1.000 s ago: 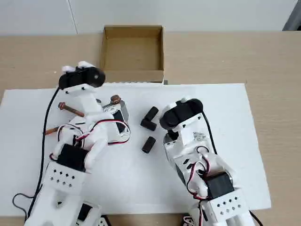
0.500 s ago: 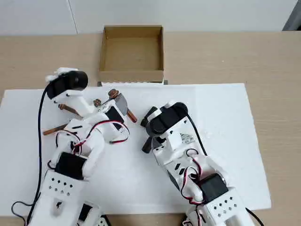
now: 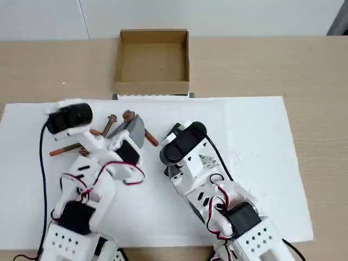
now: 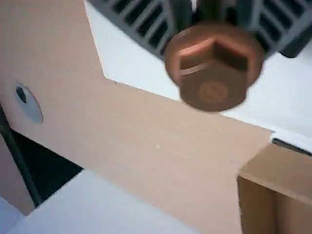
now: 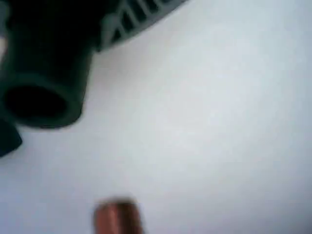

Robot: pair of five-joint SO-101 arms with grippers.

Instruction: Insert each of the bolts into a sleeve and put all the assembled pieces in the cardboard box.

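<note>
Quick count of what's on the surface (image 3: 283,65). One cardboard box (image 3: 151,87) sits open at the far edge, just off the white sheet (image 3: 255,147), with none of the parts inside. I make out five copper bolts. The left gripper (image 3: 134,124) has its fingers clamped on one bolt (image 3: 129,115), and in the left wrist view the hex head pokes out right between them. Its shaft angles down toward the right arm (image 3: 187,144). The other four are loose on the sheet: a short bolt (image 3: 109,124) just beside the held one, a long bolt (image 3: 65,149) lying flat near the left arm's elbow, and two more bolts (image 3: 95,132) mostly tucked under that arm. For sleeves I can only pick out two, both black and both in the right wrist view. One sleeve (image 5: 46,80) has its open end facing the camera, tight against the right gripper (image 5: 92,34), and the edge of a second sleeve (image 5: 7,139) is next to it. Can't tell whether that gripper has actually closed on the sleeve or is just sitting against it. No bolt is in a sleeve yet.
</note>
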